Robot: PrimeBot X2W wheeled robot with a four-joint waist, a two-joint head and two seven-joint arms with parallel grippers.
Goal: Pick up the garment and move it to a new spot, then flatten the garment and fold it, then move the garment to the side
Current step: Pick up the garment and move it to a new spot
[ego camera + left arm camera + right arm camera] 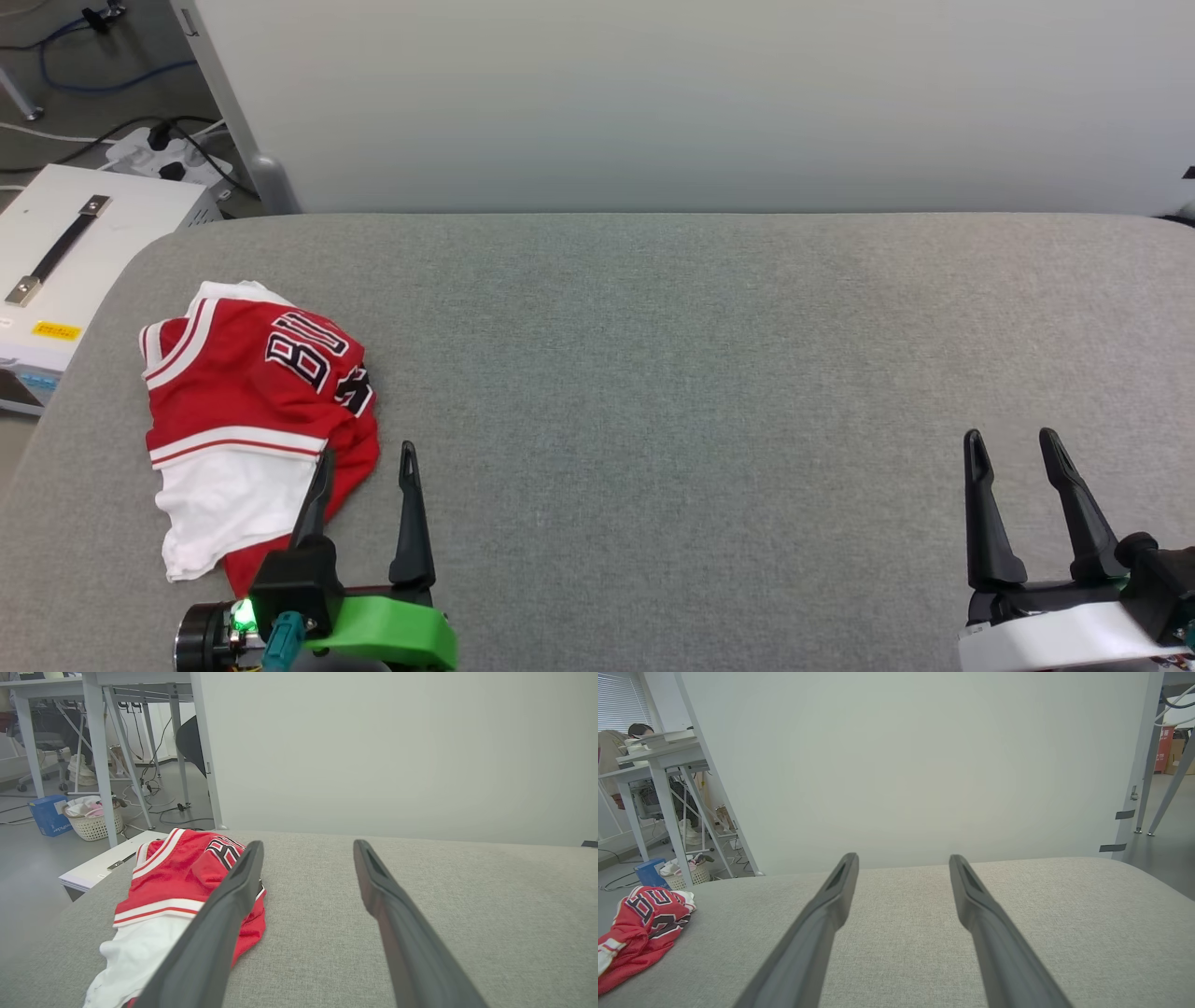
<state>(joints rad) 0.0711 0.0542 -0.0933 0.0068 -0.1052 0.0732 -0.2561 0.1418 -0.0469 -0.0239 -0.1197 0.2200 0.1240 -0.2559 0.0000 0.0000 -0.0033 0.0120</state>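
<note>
The garment (pixel 245 411), a red jersey with a white section, striped trim and black lettering, lies crumpled at the left end of the grey padded table (pixel 672 373). My left gripper (pixel 366 455) stands open at the garment's near right edge, its left finger over the fabric and nothing held. The left wrist view shows the garment (pixel 177 882) left of and partly behind the left finger, with the left gripper (pixel 308 845) open. My right gripper (pixel 1010 437) is open far to the right over bare table. From the right wrist, the garment (pixel 640 928) lies far left and the right gripper (pixel 903 857) is open.
A pale partition wall (pixel 691 103) stands behind the table. A white box with a handle (pixel 65 252), a power strip and cables are on the floor to the left. A basket (pixel 93 821), desks and a seated person (pixel 616 756) are further off left.
</note>
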